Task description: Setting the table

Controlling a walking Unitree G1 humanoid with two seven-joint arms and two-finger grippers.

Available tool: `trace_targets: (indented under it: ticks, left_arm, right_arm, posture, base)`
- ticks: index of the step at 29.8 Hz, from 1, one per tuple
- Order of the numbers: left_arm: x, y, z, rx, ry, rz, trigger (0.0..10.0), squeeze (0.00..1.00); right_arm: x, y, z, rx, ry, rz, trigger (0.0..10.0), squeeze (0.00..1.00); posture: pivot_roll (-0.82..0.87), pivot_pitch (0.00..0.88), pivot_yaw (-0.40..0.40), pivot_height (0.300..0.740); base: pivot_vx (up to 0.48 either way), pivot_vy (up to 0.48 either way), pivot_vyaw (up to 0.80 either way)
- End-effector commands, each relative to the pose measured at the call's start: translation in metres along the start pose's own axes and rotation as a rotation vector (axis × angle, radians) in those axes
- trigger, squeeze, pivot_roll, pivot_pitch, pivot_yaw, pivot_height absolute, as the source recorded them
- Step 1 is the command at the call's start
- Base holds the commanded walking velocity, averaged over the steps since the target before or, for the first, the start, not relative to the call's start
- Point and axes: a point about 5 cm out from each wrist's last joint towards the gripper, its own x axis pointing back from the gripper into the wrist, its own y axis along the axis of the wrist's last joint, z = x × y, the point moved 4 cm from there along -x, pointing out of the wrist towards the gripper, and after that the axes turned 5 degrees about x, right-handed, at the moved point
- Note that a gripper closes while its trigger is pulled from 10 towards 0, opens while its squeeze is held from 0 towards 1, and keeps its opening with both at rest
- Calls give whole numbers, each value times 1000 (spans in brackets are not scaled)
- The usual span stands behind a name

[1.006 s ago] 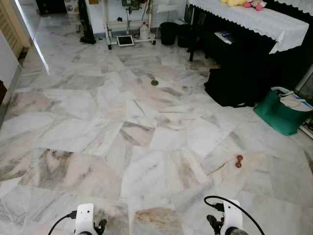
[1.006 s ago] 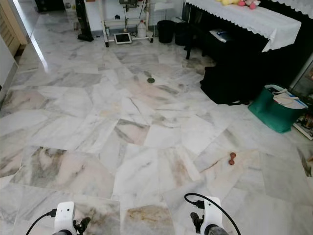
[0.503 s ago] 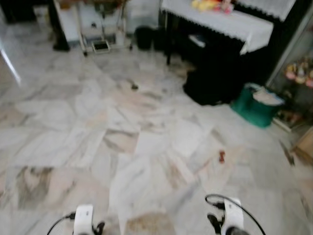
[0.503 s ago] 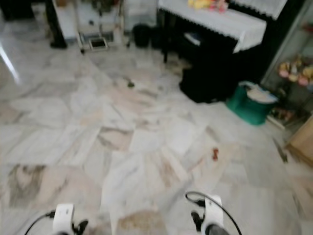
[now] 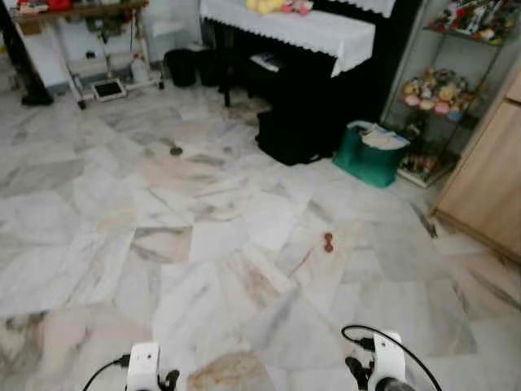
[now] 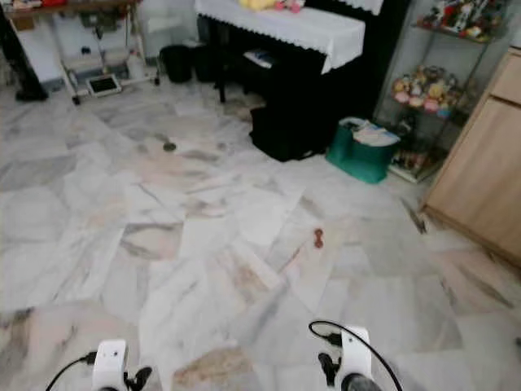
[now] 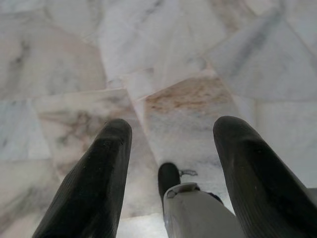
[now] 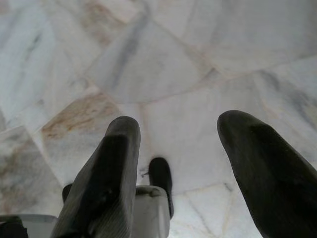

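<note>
Both arms hang low over the marble floor [image 5: 203, 244], their white wrists at the bottom edge of the eye views. My left gripper [image 7: 173, 128] is open, with bare floor between its black fingers. My right gripper [image 8: 181, 124] is open too and holds nothing. Far ahead stands a black piece of furniture under a white lace cloth [image 5: 301, 24], with soft toys on top. No tableware can be made out.
A small brown dumbbell-shaped thing [image 5: 328, 242] lies on the floor ahead right. Beyond it stand a black bag [image 5: 289, 138] and a green bag [image 5: 370, 155]. A shelf of figurines [image 5: 440, 81] and a wooden cabinet [image 5: 488, 179] stand at the right. Black bins [image 5: 181, 67] stand at the back.
The whole view has swung to the right, so the camera turned; the shelf and wooden cabinet have come into view. Both arms hang as before.
</note>
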Motion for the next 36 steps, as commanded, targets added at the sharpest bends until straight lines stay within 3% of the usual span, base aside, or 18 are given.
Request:
trace_targets:
  ticks: [1,14,26,29,36]
  left_arm:
    - [0,-2,1,10,6,9,10000,0]
    - [0,0,0,-5,1,4,10000,0]
    - [0,0,-2,-13,1,0,10000,0]
    - [0,0,0,21,7,1,10000,0]
    - [-1,2,0,-3,4,-8,10000,0]
  right_arm:
    - [0,1,-2,-3,-7,-3,10000,0]
    - [0,0,-3,-7,-8,-6,10000,0]
    - [-1,-2,7,-5,-1,-2,10000,0]
    - [-1,1,10,-4,3,-8,10000,0]
    - [-4,9,18,0,14,-22,10000,0]
  posture:
    - [13,0,12,740]
    - [1,0,9,740]
    - [9,0,3,740]
    - [9,0,5,740]
    - [17,0,1,740]
  base:
    - [0,0,-538]
    - [0,-19,-539]
    - [0,-93,-537]
    - [0,-112,-538]
    - [0,-146,-538]
